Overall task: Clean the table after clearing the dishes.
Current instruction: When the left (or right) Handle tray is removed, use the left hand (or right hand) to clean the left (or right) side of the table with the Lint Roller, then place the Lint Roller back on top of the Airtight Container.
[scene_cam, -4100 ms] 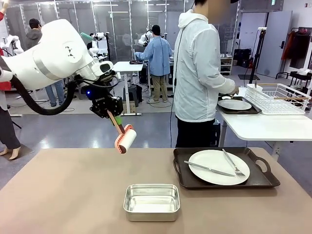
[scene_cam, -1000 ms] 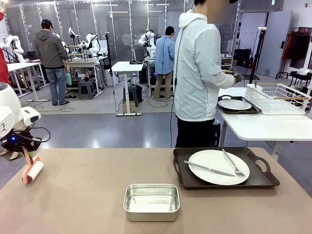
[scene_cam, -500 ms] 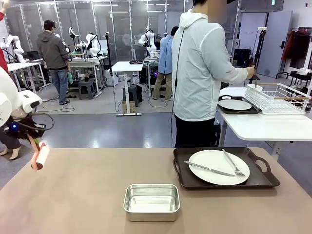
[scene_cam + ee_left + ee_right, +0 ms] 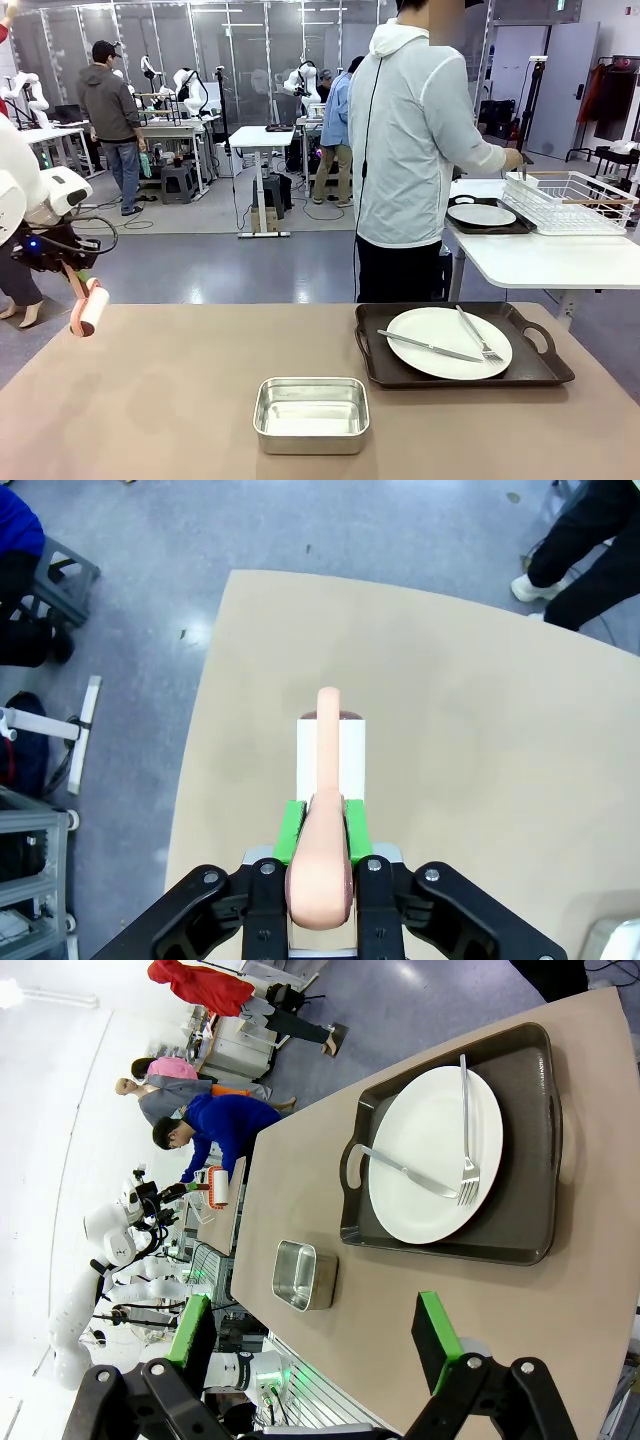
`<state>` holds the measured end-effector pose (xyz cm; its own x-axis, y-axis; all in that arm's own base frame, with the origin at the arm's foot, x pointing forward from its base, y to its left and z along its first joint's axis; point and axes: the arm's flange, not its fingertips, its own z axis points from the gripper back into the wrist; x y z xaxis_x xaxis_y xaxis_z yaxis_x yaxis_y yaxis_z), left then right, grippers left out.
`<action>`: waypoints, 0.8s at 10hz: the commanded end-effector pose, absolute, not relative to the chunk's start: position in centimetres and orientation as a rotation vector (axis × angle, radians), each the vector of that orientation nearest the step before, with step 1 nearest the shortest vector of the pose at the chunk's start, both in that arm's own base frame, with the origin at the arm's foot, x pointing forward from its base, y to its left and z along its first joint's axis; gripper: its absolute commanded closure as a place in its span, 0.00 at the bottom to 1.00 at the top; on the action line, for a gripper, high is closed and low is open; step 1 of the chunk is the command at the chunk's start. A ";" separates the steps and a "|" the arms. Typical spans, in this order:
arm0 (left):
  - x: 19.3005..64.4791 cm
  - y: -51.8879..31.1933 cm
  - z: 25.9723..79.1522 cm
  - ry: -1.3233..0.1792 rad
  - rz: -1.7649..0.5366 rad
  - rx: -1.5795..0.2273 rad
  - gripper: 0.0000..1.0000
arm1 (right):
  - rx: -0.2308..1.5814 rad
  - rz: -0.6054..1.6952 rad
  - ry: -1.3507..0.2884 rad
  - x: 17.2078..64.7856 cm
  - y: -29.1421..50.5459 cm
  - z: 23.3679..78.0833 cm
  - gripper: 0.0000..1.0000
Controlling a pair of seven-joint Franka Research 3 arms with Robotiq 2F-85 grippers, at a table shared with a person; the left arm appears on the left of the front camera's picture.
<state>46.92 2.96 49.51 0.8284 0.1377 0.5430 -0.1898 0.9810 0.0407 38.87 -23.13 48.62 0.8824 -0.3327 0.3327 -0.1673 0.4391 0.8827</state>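
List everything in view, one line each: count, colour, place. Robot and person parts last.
table: 1, tan, foreground
near tray: 1, dark, table's right side
near plate: 1, white, on near tray
fork: 1, silver, on near plate
knife: 1, silver, on near plate
steel pan: 1, shiny, table's near middle
lint roller: 1, pink handle, white roll, in left gripper
side table: 1, white, right background
far tray: 1, dark, on side table
far plate: 1, white, on far tray
wire rack: 1, white, on side table
person: 1, pale jacket, at side table
left gripper: 1, black, green pads, shut on lint roller
right gripper: 1, black, green pads, open above table
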 end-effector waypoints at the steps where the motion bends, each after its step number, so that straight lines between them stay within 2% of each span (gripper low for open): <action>1: 46.9 3.8 49.7 -0.582 0.181 0.099 0.79 | 1.129 -0.102 -0.509 38.7 -23.1 48.9 0.00; 8: 46.9 3.8 49.7 -0.582 0.181 0.099 0.79 | 1.129 -0.102 -0.509 38.7 -23.1 48.9 0.00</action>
